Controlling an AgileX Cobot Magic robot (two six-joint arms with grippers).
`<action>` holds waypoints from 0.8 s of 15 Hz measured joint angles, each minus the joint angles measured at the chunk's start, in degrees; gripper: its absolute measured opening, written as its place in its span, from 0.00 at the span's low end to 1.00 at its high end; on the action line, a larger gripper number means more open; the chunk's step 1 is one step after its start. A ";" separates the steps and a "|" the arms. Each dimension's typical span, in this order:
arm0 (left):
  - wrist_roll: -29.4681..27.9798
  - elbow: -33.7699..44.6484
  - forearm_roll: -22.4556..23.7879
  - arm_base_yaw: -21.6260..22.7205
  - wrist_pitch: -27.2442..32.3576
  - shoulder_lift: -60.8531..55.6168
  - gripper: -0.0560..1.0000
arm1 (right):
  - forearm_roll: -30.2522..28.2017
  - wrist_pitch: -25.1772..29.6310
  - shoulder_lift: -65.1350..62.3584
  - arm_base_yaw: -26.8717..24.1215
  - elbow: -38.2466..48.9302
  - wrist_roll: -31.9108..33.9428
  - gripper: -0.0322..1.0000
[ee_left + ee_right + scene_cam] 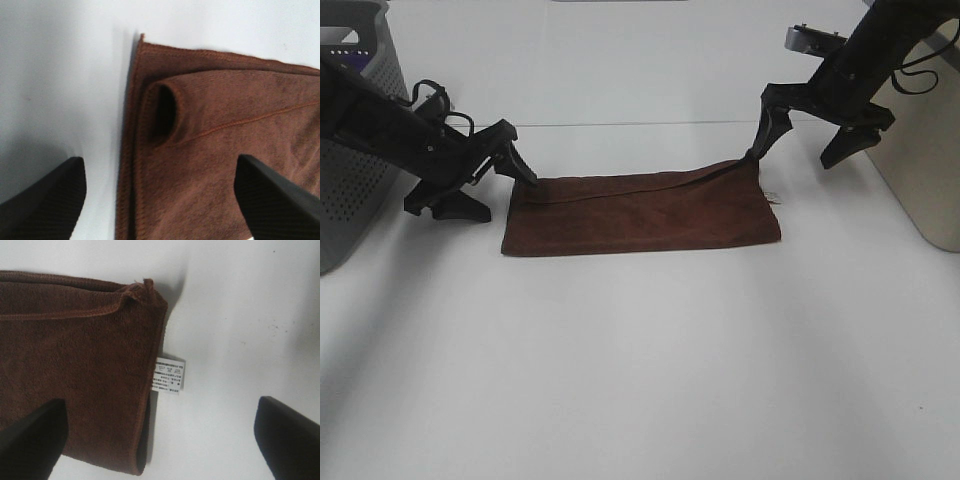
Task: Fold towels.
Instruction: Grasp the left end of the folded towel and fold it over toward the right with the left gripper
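Both spread and empty, left gripper point(500, 195) and right gripper point(793, 158) flanked the towel point(640, 215), stretched left-to-right across mid-frame.

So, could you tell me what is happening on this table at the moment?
Two robot arms are folding a brown towel on the white table. The towel lies folded in half, with the loose edges on the far side. The left gripper and right gripper are open at its two far corners, and neither holds the cloth. A white tag sticks out at the right end.
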 joint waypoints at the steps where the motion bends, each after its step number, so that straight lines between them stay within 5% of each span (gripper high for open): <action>1: 0.00 -0.74 -0.23 -0.34 0.11 0.46 0.77 | -0.06 0.00 0.00 0.00 0.00 0.00 0.97; 5: -2.52 -5.84 -0.34 -3.95 0.86 3.55 0.69 | -0.34 -0.06 0.00 0.00 0.00 0.06 0.97; 10: -5.79 -7.05 3.32 -4.24 1.60 4.76 0.14 | -1.32 -0.06 0.00 0.00 0.00 0.06 0.97; 12: -5.79 -7.05 3.84 -4.24 1.83 4.76 0.08 | -1.38 0.00 0.00 0.00 0.00 0.06 0.97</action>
